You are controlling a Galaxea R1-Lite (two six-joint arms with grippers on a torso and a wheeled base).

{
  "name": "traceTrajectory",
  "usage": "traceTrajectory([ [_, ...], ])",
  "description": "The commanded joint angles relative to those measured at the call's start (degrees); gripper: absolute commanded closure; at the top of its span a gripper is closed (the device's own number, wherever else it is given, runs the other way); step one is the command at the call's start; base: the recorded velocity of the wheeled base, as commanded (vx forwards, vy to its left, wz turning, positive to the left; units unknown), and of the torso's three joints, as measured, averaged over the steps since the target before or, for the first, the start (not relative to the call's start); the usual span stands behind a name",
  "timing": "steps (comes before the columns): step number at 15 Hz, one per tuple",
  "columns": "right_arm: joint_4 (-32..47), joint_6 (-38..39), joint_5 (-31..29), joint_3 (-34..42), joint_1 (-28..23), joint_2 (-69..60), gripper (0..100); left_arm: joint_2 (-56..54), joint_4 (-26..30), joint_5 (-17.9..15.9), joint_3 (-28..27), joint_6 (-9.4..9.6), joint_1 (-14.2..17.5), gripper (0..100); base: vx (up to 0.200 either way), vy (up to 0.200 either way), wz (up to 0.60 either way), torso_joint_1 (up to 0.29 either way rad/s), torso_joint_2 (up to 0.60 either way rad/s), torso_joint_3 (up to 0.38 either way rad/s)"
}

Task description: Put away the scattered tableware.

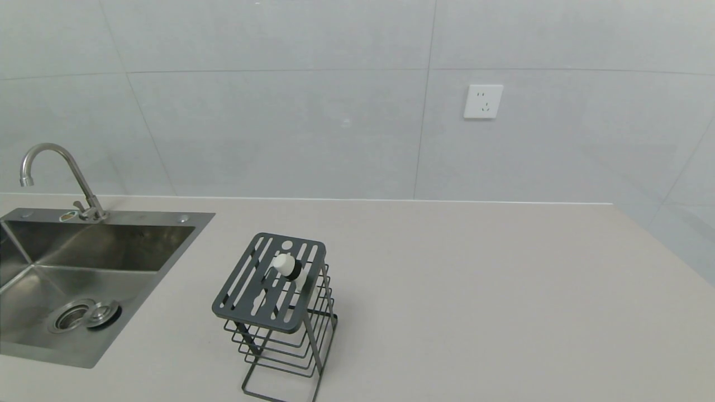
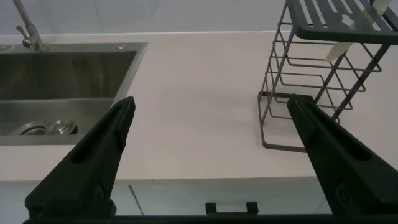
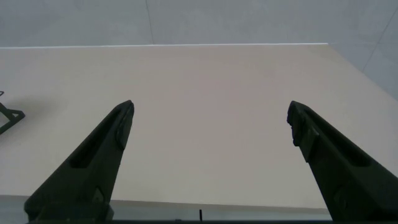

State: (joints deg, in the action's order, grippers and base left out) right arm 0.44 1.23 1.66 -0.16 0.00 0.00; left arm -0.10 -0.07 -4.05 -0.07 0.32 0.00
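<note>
Currently I read left gripper (image 2: 209,102) and right gripper (image 3: 209,107) both open and empty above the worktop (image 1: 475,279). White-handled utensil (image 1: 284,263), possibly a knife, stands slotted in the rack (image 1: 257,317). Risk: a spread finger clipping the light rack topples it.

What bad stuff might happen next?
The open left tool sits near the wire rack, so a bump might tip it or slide it toward the front edge of the counter. The white-handled utensil tilted in a slot might then fall out.
</note>
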Motion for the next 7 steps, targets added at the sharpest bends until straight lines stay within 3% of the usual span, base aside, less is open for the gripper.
traceTrajectory([
  [1, 0.0, 0.0, 0.0, 0.0, 0.0, 0.1, 0, 0.1, 0.0, 0.0, 0.1, 0.03, 0.0, 0, 0.0, 0.0, 0.0, 0.0, 0.0, 0.0],
  [7, 0.0, 0.0, 0.0, 0.0, 0.0, 0.1, 0, 0.1, 0.0, 0.0, 0.1, 0.03, 0.0, 0, 0.0, 0.0, 0.0, 0.0, 0.0, 0.0],
])
